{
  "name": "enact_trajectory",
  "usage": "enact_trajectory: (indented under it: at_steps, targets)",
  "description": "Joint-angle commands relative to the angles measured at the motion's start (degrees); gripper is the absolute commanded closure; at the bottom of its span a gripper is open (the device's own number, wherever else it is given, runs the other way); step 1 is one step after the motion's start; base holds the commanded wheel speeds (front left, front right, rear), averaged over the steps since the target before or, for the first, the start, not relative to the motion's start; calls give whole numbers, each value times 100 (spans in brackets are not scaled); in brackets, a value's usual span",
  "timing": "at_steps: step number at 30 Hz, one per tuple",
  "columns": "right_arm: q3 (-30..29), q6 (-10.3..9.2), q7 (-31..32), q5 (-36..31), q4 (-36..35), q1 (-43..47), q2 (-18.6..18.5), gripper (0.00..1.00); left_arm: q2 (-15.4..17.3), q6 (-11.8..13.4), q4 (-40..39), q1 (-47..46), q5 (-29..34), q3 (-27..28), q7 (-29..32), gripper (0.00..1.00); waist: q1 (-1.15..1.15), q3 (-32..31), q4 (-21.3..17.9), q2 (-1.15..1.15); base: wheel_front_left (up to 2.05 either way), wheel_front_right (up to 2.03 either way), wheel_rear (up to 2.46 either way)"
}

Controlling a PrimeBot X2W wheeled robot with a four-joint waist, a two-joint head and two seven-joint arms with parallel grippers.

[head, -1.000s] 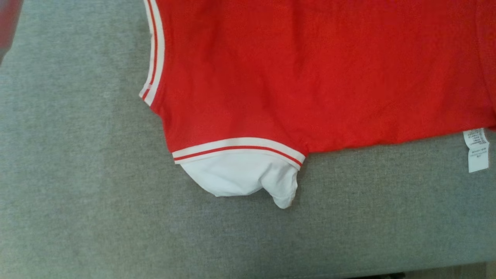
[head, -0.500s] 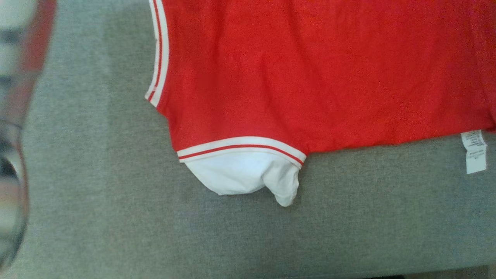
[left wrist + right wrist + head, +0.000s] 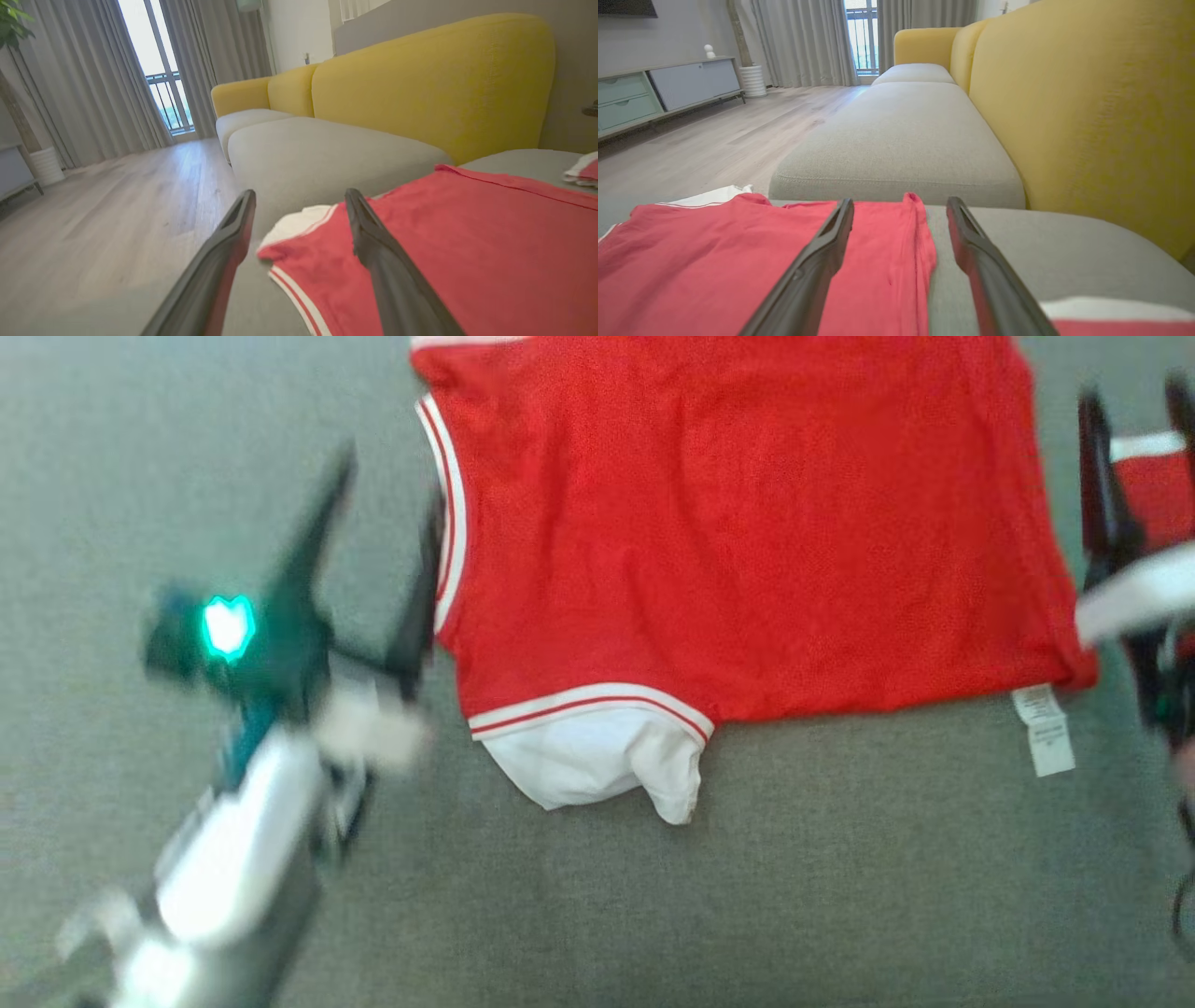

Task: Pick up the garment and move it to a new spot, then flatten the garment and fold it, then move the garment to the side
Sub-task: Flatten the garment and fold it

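The garment [image 3: 747, 551] is a red top with white-and-red striped trim, lying flat on the grey sofa seat [image 3: 840, 896]. A white part [image 3: 588, 765] sticks out from under its near hem, and a white label [image 3: 1046, 733] hangs at its near right corner. My left gripper [image 3: 387, 495] is open just left of the garment's left edge, nothing between its fingers. In the left wrist view the left gripper [image 3: 300, 193] points over the garment's [image 3: 467, 242] corner. My right gripper [image 3: 1134, 401] is open at the garment's right edge. In the right wrist view the right gripper [image 3: 901, 201] straddles that edge of the garment [image 3: 714, 252].
A separate-looking red and white piece of cloth [image 3: 1153, 476] lies at the far right by the right gripper. The yellow sofa back [image 3: 1087, 107] rises behind the seat. More grey seat cushions [image 3: 317, 149] and a wooden floor [image 3: 93, 219] extend beyond.
The head camera has shifted and takes in more of the seat. Both arms have come into view beside the garment with their grippers open. The garment lies as before.
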Motion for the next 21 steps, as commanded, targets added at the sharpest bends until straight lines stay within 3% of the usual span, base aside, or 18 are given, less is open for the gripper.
enact_trajectory:
  at_steps: [1, 5, 9, 15, 21]
  targets:
    - [-195, 39, -35, -73, -323, 605, 43, 0, 90, 111, -347, 487, -89, 327, -22, 0, 3, -571, 39, -1, 0, 0, 0]
    - [-659, 39, -35, -256, -773, 1649, 292, 0, -217, 213, -622, 1828, -341, 410, -22, 0, 3, -820, -1, -1, 0, 0, 0]
    - [-1025, 39, 54, -396, -1176, 2281, 549, 0, -486, 146, -373, 2519, -444, 317, -23, 0, 3, -933, -44, -1, 0, 0, 0]
    - [-1317, 39, 324, -687, -1686, 2669, 841, 0, -800, -323, 535, 2489, -511, -123, 103, 0, 3, -924, -122, -1, 0, 0, 0]
    - [-1481, 39, 494, -834, -1978, 2777, 959, 0, -1000, -629, 1267, 2185, -557, -392, 453, 0, 3, -860, -185, -1, 0, 0, 0]
